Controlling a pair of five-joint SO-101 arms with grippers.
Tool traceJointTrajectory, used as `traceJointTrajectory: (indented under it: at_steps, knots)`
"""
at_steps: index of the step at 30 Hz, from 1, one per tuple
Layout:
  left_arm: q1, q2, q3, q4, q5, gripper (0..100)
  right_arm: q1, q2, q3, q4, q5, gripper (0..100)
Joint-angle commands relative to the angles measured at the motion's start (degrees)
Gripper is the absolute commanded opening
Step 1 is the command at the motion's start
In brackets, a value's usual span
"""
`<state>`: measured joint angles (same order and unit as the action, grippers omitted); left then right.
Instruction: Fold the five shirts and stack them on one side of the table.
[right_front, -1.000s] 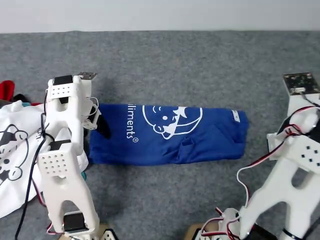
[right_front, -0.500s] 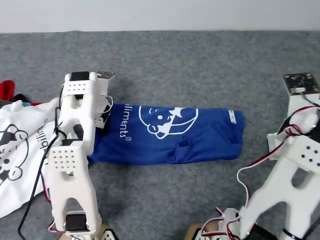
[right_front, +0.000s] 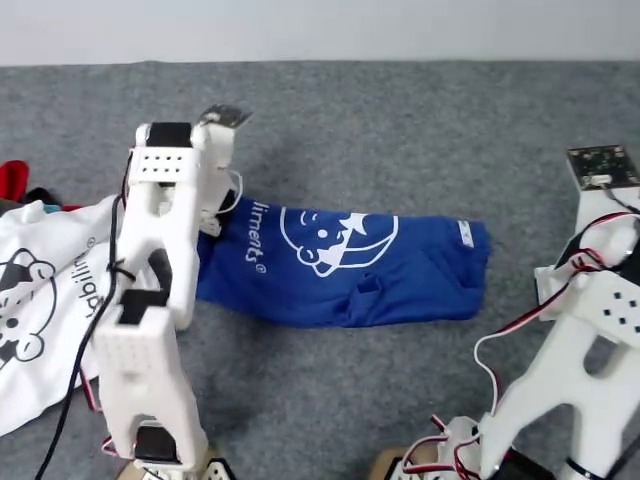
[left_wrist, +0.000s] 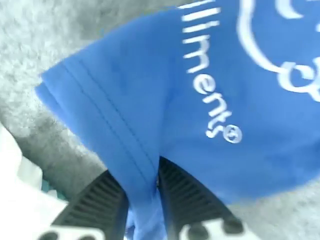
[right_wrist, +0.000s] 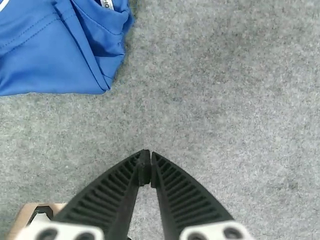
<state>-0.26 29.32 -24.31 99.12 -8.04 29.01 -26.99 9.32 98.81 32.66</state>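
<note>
A blue shirt (right_front: 350, 265) with a white print lies folded lengthwise across the middle of the grey table. My left gripper (left_wrist: 145, 200) is shut on the hem at the shirt's left end (left_wrist: 150, 115), and that end is lifted and pulled toward the far side. In the high view the left arm (right_front: 165, 250) stands over this end and hides the grip. My right gripper (right_wrist: 146, 172) hangs shut and empty over bare carpet near the shirt's right end (right_wrist: 75, 45). A white shirt (right_front: 40, 300) with a black print lies at the left edge.
Red and dark cloth (right_front: 15, 180) peeks out behind the white shirt. The right arm (right_front: 590, 330) stands at the table's right edge beside a small circuit board (right_front: 600, 165). A grey carpet (right_front: 400, 120) covers the table, bare behind and in front of the blue shirt.
The left arm has swung up and toward the far side with the shirt's left end held, skewing that end. The right arm has not moved.
</note>
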Motion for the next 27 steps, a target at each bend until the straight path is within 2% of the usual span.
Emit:
traceJointTrajectory:
  at_steps: [1,6,12,21,27]
  knots:
    - [4.66,-11.52,2.15,1.41,-0.09,0,-0.31,-2.77,-3.25,-0.04,-0.44,0.9]
    - [12.40,-17.32,2.42,1.32,2.90,0,-0.31,-2.51,-3.16,-0.13,-0.53,0.9]
    - [20.22,-14.15,-1.01,0.79,7.21,0,-0.31,-2.33,-3.16,-0.13,-0.53,0.9]
    - [28.92,-2.02,-18.95,1.14,13.01,0,-0.31,-2.33,-3.16,-0.13,-0.53,0.9]
    - [34.20,4.57,-28.53,1.23,13.63,0,-0.31,-2.24,-3.08,-0.13,-0.44,0.9]
